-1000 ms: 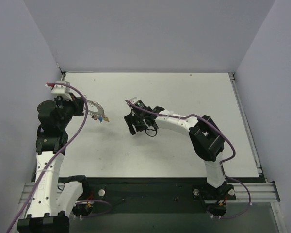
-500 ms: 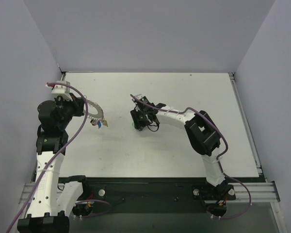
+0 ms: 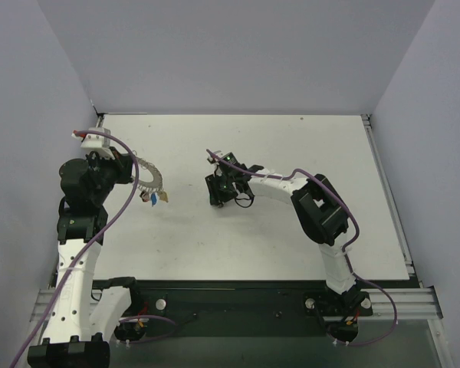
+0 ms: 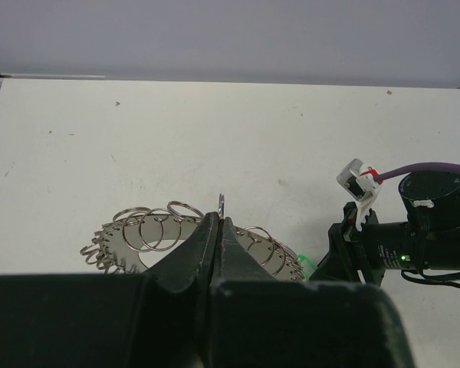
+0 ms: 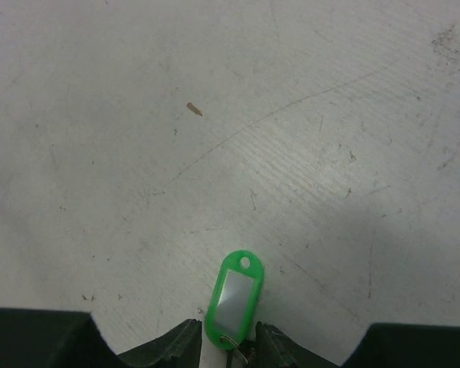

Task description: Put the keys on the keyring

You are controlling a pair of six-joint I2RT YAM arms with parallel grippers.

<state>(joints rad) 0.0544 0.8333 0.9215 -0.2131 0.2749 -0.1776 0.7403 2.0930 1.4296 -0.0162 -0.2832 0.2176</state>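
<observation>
Right, we're looking at the keyring (image 3: 149,177) first. The left gripper (image 3: 136,170) is holding it off the desk (image 3: 291,238) on the left side, jaws fully closed and pinching its rim. From the top it's arcing out from that gripper toward the desk centre, and a blue key (image 3: 153,198) and a yellow key (image 3: 163,196) are dangling at its far end. In the left wrist view the keyring (image 4: 126,239) is lying at a slant to the camera, long axis running left to right, with thin split rings (image 4: 159,226) overlapping it. The left gripper (image 4: 217,226) is covering its middle, and its lower half is sitting behind the gripper body.

The green key (image 5: 234,295) is sitting near mid-desk (image 5: 307,130); we're not able to tell whether it's resting on the surface or just above it. Its long axis is running away from the right gripper (image 5: 228,349), tilting a touch right, hole end farthest out. Those jaws are standing partly open, one on each side of its near end, and we're unable to tell whether they're actually pinching it. The near end and its metal loop are running off the bottom edge. From the top, the right gripper (image 3: 218,193) is hiding that key.

The desk is showing white, scuffed and scratched, with one small brown speck (image 5: 194,110). Plain pale grey-lilac walls (image 3: 230,54) are closing in three sides.
</observation>
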